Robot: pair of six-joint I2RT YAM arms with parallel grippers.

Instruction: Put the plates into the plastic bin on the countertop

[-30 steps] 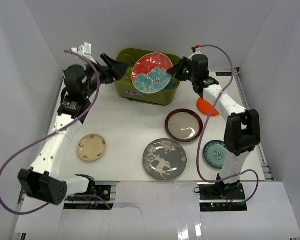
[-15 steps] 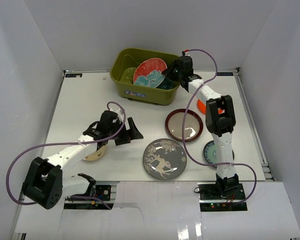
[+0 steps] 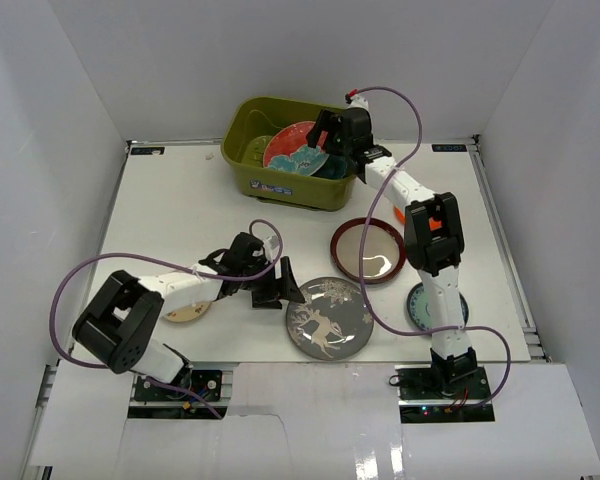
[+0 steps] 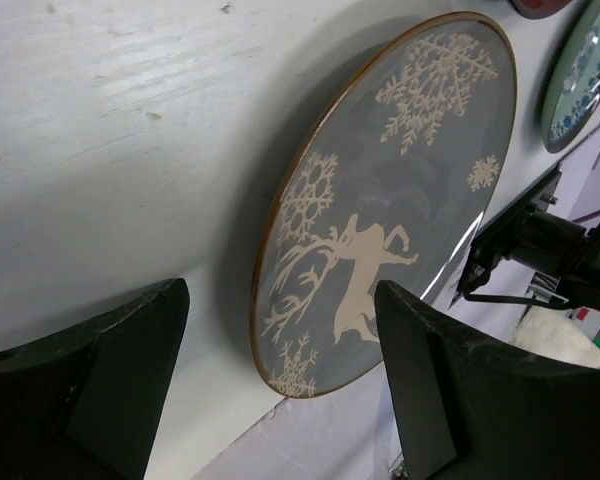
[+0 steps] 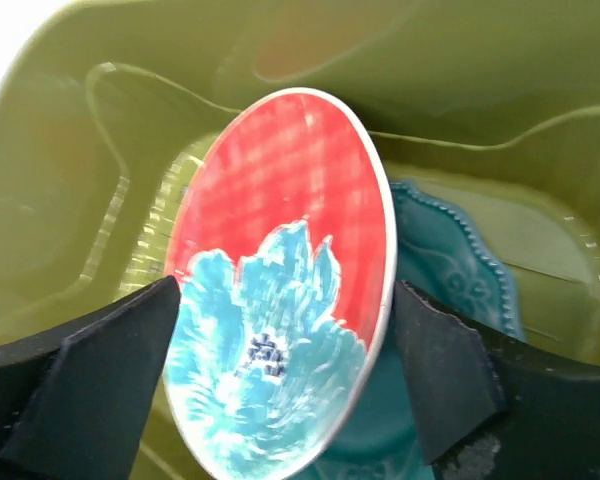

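Seen from above, the right gripper (image 5: 285,290) is being held over the olive plastic bin (image 3: 280,185) at the far side of the white countertop (image 3: 180,200), its fingers spread wide on either side of the red plate with the teal flower (image 5: 280,230). No pinch on the rim is being shown, so the plate is judged to be let go. It is leaning tilted inside the bin, partly over the teal scalloped plate (image 5: 460,270) lying on the ribbed base. The left gripper (image 3: 285,288) is being brought low to the table with its jaws open and nothing held, facing the far-left rim of the grey deer plate (image 3: 330,318), probably the next one to be lifted. Around it, three more plates are waiting flat on the table: the dark-red-rimmed plate (image 3: 368,250) just beyond, the cream plate (image 3: 185,312) partly covered by the left arm, and the small blue-green plate (image 3: 414,305) half hidden behind the right arm, whose cable is hanging close by.
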